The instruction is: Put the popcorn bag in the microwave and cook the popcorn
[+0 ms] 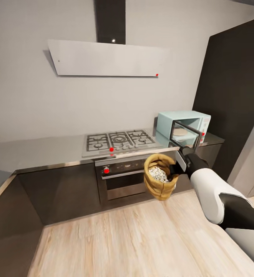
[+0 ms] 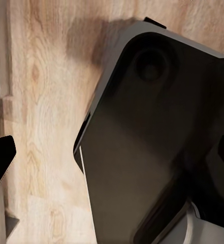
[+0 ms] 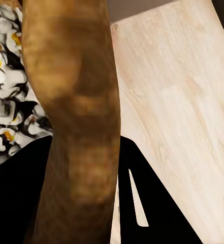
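We have the popcorn bag (image 1: 160, 177) hanging in mid-air over the pale wood floor (image 1: 123, 238), in front of the built-in oven (image 1: 121, 177) and clear of the worktop (image 1: 38, 152). Our right claw (image 1: 175, 168) is clenched on the bag's thick rolled rim at its 3 o'clock side, and the right wrist view confirms it: the tan rim (image 3: 76, 117) runs straight between the two dark fingers (image 3: 152, 203). Inside the bag sits a heap of whitish popcorn (image 1: 158, 174) (puffed pieces with yellow flecks, seen close in the wrist view (image 3: 7, 101)). The mint-blue microwave (image 1: 188, 125) stands on the worktop at 1 o'clock from the bag, its dark glass door (image 1: 186, 134) swung open toward us. The gas hob (image 1: 119, 141) lies at 11 o'clock from the bag, with the range hood (image 1: 105, 58) on the wall above. For our left claw, we cannot tell its state; its wrist camera looks down at the floor (image 2: 40, 101) and a dark part of our own body (image 2: 157, 142).
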`<state>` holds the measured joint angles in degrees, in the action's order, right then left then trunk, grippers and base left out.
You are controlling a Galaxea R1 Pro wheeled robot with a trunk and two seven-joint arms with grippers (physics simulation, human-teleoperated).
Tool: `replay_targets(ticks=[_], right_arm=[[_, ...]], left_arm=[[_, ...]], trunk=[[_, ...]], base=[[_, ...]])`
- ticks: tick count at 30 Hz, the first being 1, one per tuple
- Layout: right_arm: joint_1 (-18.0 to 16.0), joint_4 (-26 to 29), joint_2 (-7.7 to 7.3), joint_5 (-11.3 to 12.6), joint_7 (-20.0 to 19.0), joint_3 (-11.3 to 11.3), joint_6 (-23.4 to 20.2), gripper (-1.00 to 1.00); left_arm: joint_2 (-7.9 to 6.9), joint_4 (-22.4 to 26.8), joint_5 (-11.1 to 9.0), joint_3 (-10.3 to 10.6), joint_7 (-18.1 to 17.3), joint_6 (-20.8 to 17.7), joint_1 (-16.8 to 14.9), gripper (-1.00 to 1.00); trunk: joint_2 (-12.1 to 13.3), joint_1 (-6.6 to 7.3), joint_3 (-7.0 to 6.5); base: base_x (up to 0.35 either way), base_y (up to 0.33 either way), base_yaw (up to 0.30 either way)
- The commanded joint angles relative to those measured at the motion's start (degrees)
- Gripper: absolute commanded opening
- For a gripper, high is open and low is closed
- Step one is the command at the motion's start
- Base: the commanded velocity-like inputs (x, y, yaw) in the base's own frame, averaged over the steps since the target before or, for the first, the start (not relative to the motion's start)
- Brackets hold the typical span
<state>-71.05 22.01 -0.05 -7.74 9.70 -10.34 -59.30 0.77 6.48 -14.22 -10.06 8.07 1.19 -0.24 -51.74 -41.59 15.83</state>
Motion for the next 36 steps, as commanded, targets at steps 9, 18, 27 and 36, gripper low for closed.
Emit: replay_targets(ticks=[9, 18, 27, 36], right_arm=[[-0.1, 0.0, -0.29, -0.5, -0.2, -0.5, -0.2, -1.00], [-0.1, 0.1, -2.20, -0.6, -0.2, -0.5, -0.2, -1.00], [-0.1, 0.3, -3.16, -0.7, -0.2, -0.5, -0.3, -1.00], [-0.1, 0.4, -4.52, -0.8, -0.2, -0.5, -0.7, -1.00]], left_arm=[[0.29, -0.1, -0.4, 0.1, 0.1, 0.1, 0.0, 1.00], [0.37, -0.1, 0.1, 0.1, 0.1, 0.1, 0.0, 1.00], [0.37, -0.1, 0.1, 0.1, 0.1, 0.1, 0.0, 1.00], [0.87, -0.1, 0.1, 0.0, 0.1, 0.1, 0.0, 1.00]], trunk=[[-0.1, -0.01, 0.08], [-0.1, -0.01, 0.08], [-0.1, -0.01, 0.08], [-0.1, -0.01, 0.08]], base=[[0.000, 0.000, -0.288], [0.000, 0.000, -0.288], [0.000, 0.000, -0.288], [0.000, 0.000, -0.290]])
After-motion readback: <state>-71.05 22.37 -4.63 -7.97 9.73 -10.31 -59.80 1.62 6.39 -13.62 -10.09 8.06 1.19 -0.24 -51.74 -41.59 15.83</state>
